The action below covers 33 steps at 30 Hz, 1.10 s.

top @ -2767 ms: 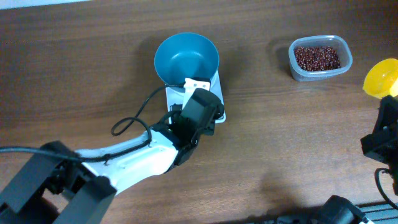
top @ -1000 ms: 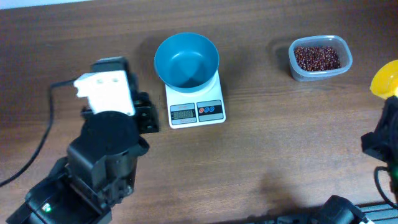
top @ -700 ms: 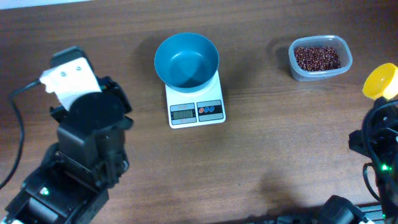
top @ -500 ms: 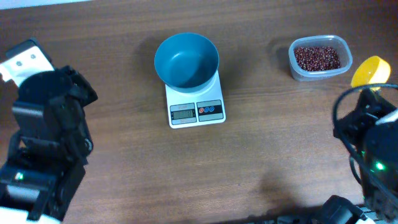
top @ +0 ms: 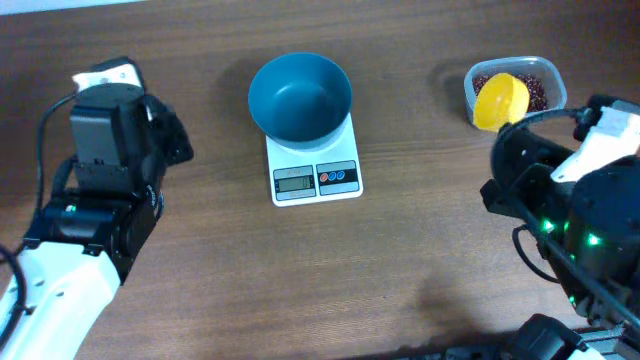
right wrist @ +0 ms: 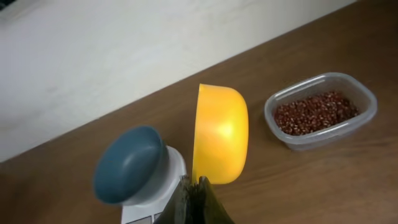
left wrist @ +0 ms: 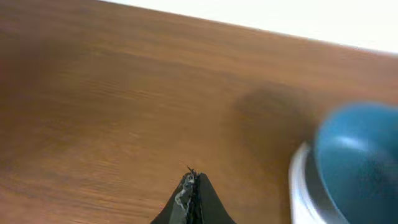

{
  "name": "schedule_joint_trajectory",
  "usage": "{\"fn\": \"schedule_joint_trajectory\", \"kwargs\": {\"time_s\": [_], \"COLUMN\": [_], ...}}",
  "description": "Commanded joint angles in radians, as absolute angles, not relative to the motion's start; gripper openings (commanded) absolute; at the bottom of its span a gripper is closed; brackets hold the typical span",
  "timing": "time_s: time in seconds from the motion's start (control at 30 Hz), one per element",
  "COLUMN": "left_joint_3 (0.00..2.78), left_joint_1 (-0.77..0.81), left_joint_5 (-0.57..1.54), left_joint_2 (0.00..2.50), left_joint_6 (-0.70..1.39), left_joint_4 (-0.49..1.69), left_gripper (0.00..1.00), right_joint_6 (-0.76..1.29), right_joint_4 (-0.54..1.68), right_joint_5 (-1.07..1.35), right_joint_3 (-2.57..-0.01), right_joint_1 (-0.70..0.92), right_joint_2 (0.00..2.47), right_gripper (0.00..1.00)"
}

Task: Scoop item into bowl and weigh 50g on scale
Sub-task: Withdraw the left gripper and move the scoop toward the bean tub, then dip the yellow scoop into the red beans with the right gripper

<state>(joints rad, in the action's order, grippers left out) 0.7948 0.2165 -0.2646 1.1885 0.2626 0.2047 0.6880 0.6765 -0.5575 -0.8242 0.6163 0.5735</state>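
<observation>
The teal bowl [top: 300,95] stands empty on the white scale [top: 345,152] at mid-table; both also show in the right wrist view, bowl [right wrist: 127,163] and scale [right wrist: 175,167]. Dark red-brown beans [top: 541,90] fill a clear tub [top: 557,108] at the back right. My right gripper [right wrist: 198,182] is shut on a yellow scoop [right wrist: 219,134], which hangs over the tub's left half [top: 500,100]. My left gripper [left wrist: 191,177] is shut and empty above bare wood, left of the bowl [left wrist: 360,162].
The left arm [top: 105,160] covers the table's left side and the right arm [top: 575,210] the right side. Brown wood shows in front of the scale. A pale wall runs behind the table's far edge [right wrist: 93,56].
The left arm has drawn back leftward from the scale, its jaws shut. The right arm has swung in from the right edge, carrying the yellow scoop over the bean tub.
</observation>
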Motion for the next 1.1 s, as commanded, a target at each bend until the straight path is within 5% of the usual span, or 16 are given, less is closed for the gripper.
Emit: {"fn": "schedule_joint_trajectory", "kwargs": {"time_s": [0.0,0.13,0.27,0.37,0.57,0.6,0.63,0.8,1.07], "left_joint_3": [0.863,0.981,1.078,1.181,1.338,1.338,1.338,1.338,1.338], "left_joint_1": [0.213,0.213,0.213,0.213,0.213,0.213,0.213,0.213,0.213], "left_joint_5": [-0.109,-0.108,-0.108,-0.108,-0.108,-0.108,-0.108,-0.109,-0.079], "left_joint_2": [1.173,1.173,1.172,1.172,1.172,1.172,1.172,1.172,1.172], "left_joint_6": [0.047,0.047,0.047,0.047,0.047,0.047,0.047,0.047,0.141], "left_joint_4": [0.309,0.446,0.562,0.714,0.944,0.989,1.012,1.067,1.016], "left_gripper": [0.05,0.21,0.20,0.31,0.73,0.91,0.98,0.99,0.99], "right_joint_6": [0.550,0.513,0.512,0.484,0.285,0.221,0.186,0.104,-0.041], "right_joint_4": [0.676,0.726,0.849,0.958,1.098,1.155,1.180,1.281,1.010], "right_joint_5": [-0.553,-0.525,-0.331,-0.189,0.070,0.095,0.105,0.118,-0.033], "right_joint_3": [-0.825,-0.834,-0.876,-0.915,-1.026,-1.083,-1.117,-1.356,-1.356], "right_joint_1": [0.621,0.581,0.387,0.212,-0.083,-0.144,-0.168,-0.210,-0.210], "right_joint_2": [0.569,0.569,0.570,0.593,0.868,0.979,1.030,1.256,1.369], "right_gripper": [0.04,0.04,0.04,0.04,0.04,0.04,0.04,0.04,0.04]}}
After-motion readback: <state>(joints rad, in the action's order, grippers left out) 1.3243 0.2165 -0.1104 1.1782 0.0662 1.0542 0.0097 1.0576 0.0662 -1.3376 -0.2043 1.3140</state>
